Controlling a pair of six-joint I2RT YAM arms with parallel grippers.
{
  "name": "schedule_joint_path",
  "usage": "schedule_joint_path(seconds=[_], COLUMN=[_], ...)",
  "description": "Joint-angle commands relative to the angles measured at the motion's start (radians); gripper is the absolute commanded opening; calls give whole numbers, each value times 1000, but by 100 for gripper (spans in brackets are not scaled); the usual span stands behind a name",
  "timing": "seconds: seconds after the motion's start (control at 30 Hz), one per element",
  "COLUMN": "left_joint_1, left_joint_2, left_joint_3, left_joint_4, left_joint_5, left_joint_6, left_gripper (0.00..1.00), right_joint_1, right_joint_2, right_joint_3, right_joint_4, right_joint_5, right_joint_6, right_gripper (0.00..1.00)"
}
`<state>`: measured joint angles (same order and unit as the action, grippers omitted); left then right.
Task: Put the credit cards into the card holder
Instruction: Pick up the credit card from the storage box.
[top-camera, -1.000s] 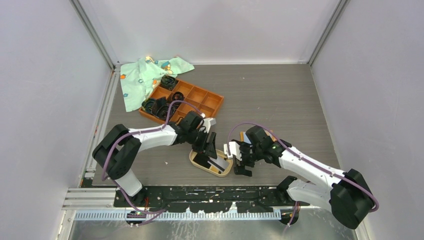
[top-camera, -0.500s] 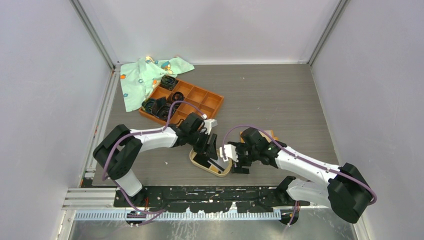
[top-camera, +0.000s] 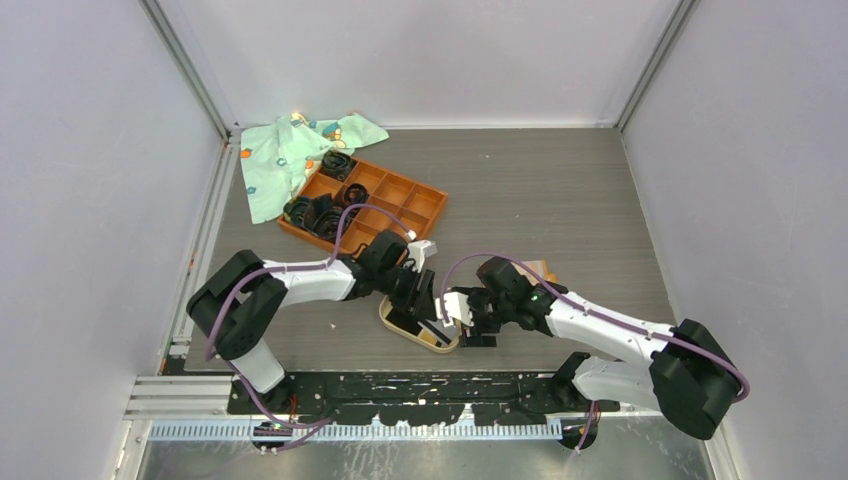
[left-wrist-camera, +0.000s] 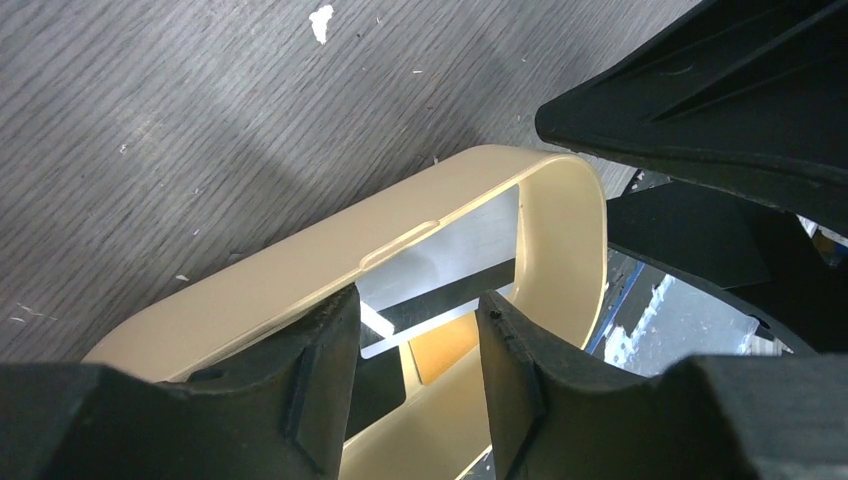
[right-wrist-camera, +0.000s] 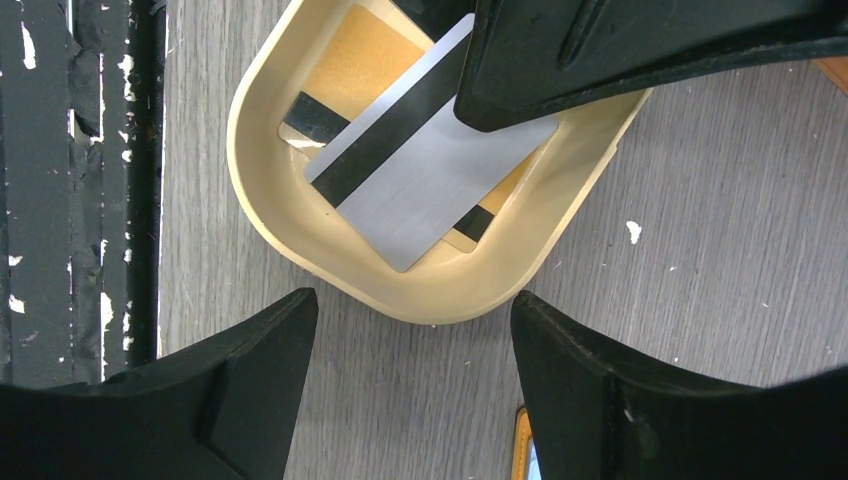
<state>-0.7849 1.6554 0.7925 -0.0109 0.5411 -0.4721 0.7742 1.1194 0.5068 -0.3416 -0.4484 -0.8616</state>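
Cards lie inside the small beige oval card holder with a raised rim (right-wrist-camera: 250, 170) (top-camera: 395, 325): a silver plastic card with a black stripe (right-wrist-camera: 430, 190) on top, laid askew over a gold-coloured plastic card (right-wrist-camera: 365, 50). My left tool (left-wrist-camera: 415, 310) (top-camera: 424, 303) hangs directly over the holder, its two black fingers (left-wrist-camera: 320, 380) spread apart, with the silver card showing through the gap below them. I see nothing pinched between them. From my right wrist, one of those fingers hides that card's far corner. My right tool (right-wrist-camera: 412, 298) (top-camera: 463, 316) sits just beside the left one, fingers spread wide and empty, the holder's rounded end just ahead of their gap. Beyond my left tool, well apart on the grey wood-grain surface (top-camera: 560, 190), stands an orange plastic grid tray (top-camera: 400, 200) holding black coiled bands (top-camera: 320, 212), with a pale green printed cloth (top-camera: 280, 155) against its far-left side. A flat orange wallet (top-camera: 540, 268) lies just past my right tool, partly hidden by the arm. A black perforated rail (right-wrist-camera: 60, 200) runs along the surface's near edge.
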Motion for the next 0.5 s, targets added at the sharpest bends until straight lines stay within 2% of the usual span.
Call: schedule_joint_path(seconds=[0.0, 0.37, 0.47], left_joint_1=[-6, -5, -5], left_joint_2=[-23, -68, -82], left_joint_3=[-12, -9, 0], left_joint_4=[45, 92, 63], left_joint_5=[25, 84, 54], left_joint_6=[-29, -107, -97], left_gripper=[48, 45, 45], right_joint_1=[9, 9, 8], right_joint_2=[5, 5, 4], right_joint_3=[8, 9, 7], right_joint_4=[54, 68, 68], right_joint_5=[-3, -1, -1], right_joint_6=[-13, 2, 4], right_gripper=[76, 75, 75])
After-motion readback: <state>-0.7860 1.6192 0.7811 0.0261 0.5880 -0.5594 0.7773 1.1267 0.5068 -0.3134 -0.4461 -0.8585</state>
